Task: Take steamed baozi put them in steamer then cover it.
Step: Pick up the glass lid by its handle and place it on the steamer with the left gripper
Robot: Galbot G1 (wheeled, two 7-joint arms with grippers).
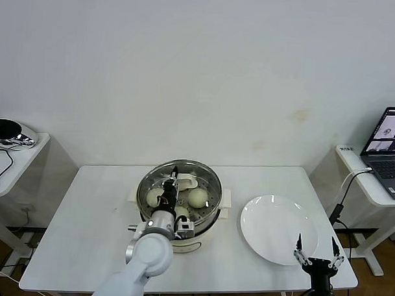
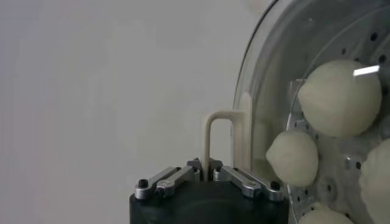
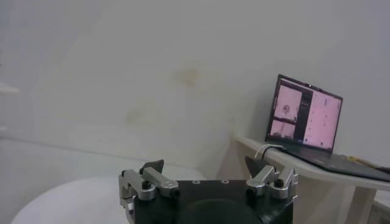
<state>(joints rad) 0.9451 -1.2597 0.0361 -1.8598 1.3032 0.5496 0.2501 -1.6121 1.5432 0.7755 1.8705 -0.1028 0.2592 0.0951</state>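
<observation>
The steamed baozi (image 1: 197, 197) lie inside the steamer (image 1: 211, 212), which stands near the middle of the white table (image 1: 84, 235). The head view shows two buns plainly, one on the left and one on the right of the basket; the left wrist view shows four through glass, resting on the perforated metal floor. The cover (image 2: 262, 79) sits over the basket. Its glass is hard to pick out from above, so whether its rim is fully seated all round cannot be told. Its cream handle (image 2: 220, 141) stands upright at the centre, and the left gripper (image 1: 171, 186) is clamped on that handle, the fingers pressed together on its near post. The left arm reaches in from the near side, over the steamer's front edge.

To the right of the steamer, well apart from it, a large white plate (image 1: 260, 221) lies flat on the table. The right gripper (image 1: 318, 251) hangs over the plate's near right rim with its fingers spread wide and nothing between them. Farther right, on a side desk, an open laptop (image 1: 387, 145) shows a lit screen.
</observation>
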